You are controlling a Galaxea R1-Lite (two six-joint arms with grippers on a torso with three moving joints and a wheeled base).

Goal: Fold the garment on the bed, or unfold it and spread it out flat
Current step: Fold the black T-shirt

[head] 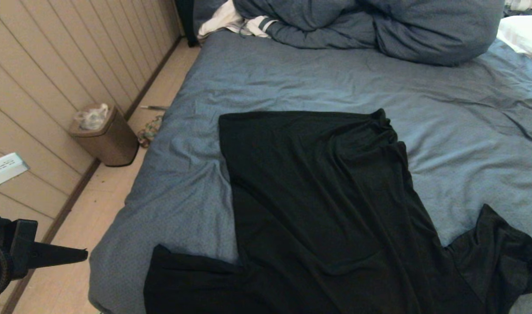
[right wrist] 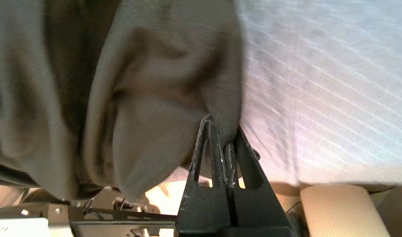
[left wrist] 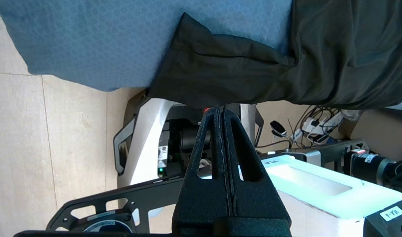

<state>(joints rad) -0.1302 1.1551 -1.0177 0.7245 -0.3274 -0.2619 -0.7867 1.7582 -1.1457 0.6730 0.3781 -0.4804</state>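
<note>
Black T-shirt lies across the near part of the bed, plain side up, with no print visible. Its body runs from a straight far edge towards the near edge of the mattress, gathered into small wrinkles at the far right corner. 1 sleeve spreads out flat to the left near the front edge, and in the left wrist view this sleeve hangs a little over the mattress edge. The other sleeve lies bunched and rumpled to the right.

The left gripper sits off the bed's near left corner, just below the overhanging left sleeve; its 2 fingers are pressed flat together with nothing between them. In the head view only its dark tip pokes in over the floor.

The right gripper is outside the head view. In its own view the fingers are drawn close around a fold of the shirt's fabric, pinching the cloth at the mattress edge, with the blue-grey sheet beside it.

At the head of the bed sits a bunched blue-grey duvet, a white cloth with dark stripes at its left and a white pillow at its right. On the floor by the panelled wall stands a small brown bin.
</note>
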